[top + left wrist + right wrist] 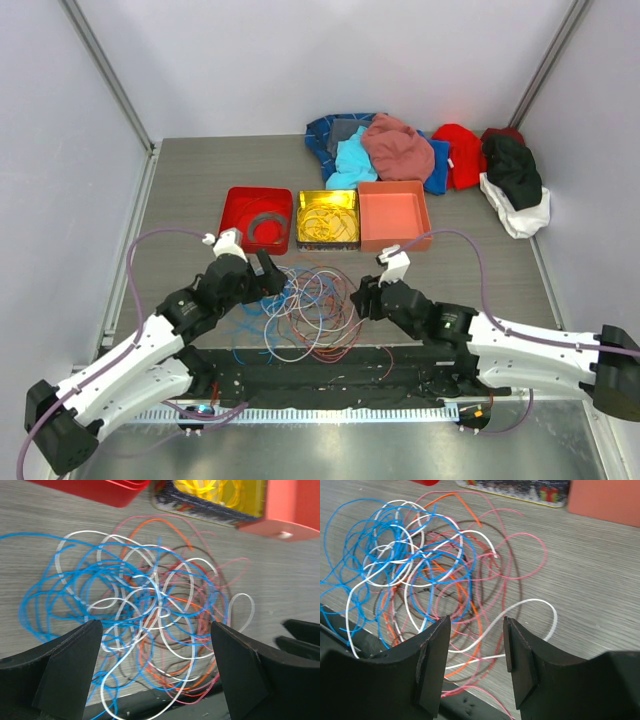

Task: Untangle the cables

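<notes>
**Status:** partly complete, by estimate.

**Done:** A grey coil (262, 222) lies in the red square plastic tray (232, 200), and yellow wires (325, 218) lie in the yellow-lined tin (327, 245). These appear to be cables already sorted, though the overhead view is too coarse to confirm.

**Left to do:** The thin blue, white, orange, pink and brown cables (310, 310) form one interlooped heap on the grey wood-grain table (180, 190). The heap sits just near of the trays, between the arms. Every strand has yet to be separated.

**Grippers:**
- The left gripper (155, 625) is at the heap's left edge, jaws spread wide, holding nothing.
- The right gripper (476, 621) is at the heap's right edge, jaws parted, holding nothing.
</notes>
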`<action>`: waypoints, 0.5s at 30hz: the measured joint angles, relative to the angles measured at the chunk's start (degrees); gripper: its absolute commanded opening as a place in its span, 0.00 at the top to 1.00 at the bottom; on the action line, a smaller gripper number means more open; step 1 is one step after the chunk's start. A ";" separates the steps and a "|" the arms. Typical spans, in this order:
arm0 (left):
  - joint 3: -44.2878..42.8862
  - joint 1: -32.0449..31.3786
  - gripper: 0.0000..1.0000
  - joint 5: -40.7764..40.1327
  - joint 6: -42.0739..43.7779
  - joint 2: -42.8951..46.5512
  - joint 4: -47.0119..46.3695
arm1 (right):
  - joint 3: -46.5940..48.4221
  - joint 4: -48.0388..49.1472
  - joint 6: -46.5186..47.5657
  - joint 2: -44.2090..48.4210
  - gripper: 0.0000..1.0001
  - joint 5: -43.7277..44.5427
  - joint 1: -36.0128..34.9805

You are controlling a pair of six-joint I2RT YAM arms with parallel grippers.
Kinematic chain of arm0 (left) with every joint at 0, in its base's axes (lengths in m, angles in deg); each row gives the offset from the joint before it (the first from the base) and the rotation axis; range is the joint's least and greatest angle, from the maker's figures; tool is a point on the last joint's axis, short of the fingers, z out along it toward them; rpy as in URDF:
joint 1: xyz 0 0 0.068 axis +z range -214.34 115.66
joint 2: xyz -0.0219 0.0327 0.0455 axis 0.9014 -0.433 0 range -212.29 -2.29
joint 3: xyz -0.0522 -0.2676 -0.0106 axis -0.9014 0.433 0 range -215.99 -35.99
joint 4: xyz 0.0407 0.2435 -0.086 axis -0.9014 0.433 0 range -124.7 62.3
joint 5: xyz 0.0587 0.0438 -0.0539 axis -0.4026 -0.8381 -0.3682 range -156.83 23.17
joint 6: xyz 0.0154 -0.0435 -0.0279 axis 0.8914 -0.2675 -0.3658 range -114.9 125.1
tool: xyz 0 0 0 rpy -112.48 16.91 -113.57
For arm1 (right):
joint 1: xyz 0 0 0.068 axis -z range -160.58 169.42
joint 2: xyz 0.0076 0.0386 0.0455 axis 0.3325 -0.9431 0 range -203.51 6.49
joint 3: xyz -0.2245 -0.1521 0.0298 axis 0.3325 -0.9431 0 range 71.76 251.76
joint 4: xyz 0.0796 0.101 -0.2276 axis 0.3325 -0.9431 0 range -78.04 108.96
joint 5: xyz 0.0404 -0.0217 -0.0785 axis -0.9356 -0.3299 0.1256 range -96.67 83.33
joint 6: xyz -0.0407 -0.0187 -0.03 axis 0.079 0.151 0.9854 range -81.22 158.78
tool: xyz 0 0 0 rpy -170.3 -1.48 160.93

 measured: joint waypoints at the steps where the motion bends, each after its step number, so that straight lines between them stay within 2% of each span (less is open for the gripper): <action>1: 0.52 -0.15 0.04 1.03 -0.02 0.42 -1.36 | 0.59 0.87 0.02 -1.46 0.46 -0.63 0.00; 7: 3.08 -2.97 0.04 6.21 0.81 -4.61 -7.17 | 3.85 5.09 0.02 -5.11 0.46 -2.19 0.00; 11: 2.95 -7.15 0.05 6.78 2.12 -9.88 -8.57 | 4.42 5.73 -0.02 -4.87 0.46 -2.08 0.00; 15: 2.95 -9.66 0.05 6.29 2.78 -10.78 -9.31 | 4.42 5.22 -0.52 -4.76 0.46 -1.18 0.00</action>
